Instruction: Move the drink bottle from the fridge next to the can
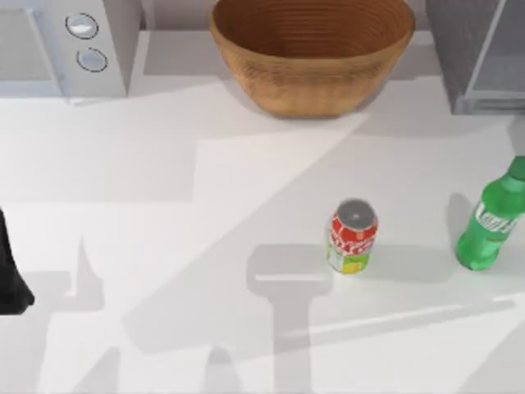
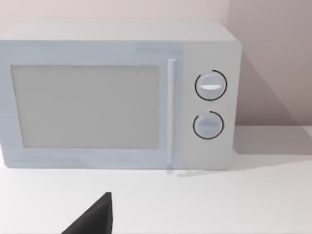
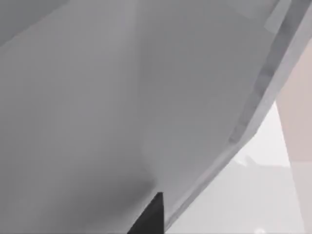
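Hand state on our right arm cannot be told. Drink bottle (image 1: 492, 223) stands on the worktop (image 1: 205, 246) at 3 o'clock from the can (image 1: 353, 236), apart; nudging could topple it.

Overhead looks down — left wrist faces microwave (image 2: 119, 95).
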You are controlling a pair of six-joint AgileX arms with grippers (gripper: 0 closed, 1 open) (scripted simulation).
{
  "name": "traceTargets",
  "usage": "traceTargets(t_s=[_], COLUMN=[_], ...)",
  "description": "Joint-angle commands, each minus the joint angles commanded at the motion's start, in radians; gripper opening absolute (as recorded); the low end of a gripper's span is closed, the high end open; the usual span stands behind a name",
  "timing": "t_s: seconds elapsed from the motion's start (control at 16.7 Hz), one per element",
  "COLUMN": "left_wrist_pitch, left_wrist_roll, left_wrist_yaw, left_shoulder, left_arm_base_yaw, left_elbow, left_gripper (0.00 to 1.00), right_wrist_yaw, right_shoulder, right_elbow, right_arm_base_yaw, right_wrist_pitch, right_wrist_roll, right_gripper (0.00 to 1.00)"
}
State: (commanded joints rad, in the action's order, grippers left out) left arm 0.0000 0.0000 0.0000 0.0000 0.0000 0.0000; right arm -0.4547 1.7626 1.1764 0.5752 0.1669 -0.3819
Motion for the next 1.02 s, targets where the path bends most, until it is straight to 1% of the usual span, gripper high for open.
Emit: traceTargets(t_s=[0.3,0.48,0.6,0.9,1.02], left_wrist_pitch=[0.000,0.000,0.000,0.000,0.000], left_wrist_roll=[0.000,0.000,0.000,0.000,0.000], left_wrist_yaw=[0.000,0.000,0.000,0.000,0.000], left_shoulder=[0.000,0.000,0.000,0.000,0.000], left_arm_base_yaw=[0.000,0.000,0.000,0.000,0.000], left_elbow=[0.000,0.000,0.000,0.000,0.000], left_gripper=[1.00,1.00,1.00,1.00,1.00], right_wrist_yaw=[0.272,0.393,0.431,0.439,0.437], right_shoulder=[-0.082,-0.124,-0.139,-0.133,-0.100], right_elbow=[-0.110,-0.159,-0.175,-0.178,-0.141], right_arm_base_yaw=[-0.372,-0.510,-0.549,-0.537,-0.538], right_wrist_pitch=[-0.131,-0.191,-0.211,-0.209,-0.203], right_wrist_roll=[0.236,0.341,0.375,0.374,0.376], right_gripper=[1.00,1.00,1.00,1.00,1.00])
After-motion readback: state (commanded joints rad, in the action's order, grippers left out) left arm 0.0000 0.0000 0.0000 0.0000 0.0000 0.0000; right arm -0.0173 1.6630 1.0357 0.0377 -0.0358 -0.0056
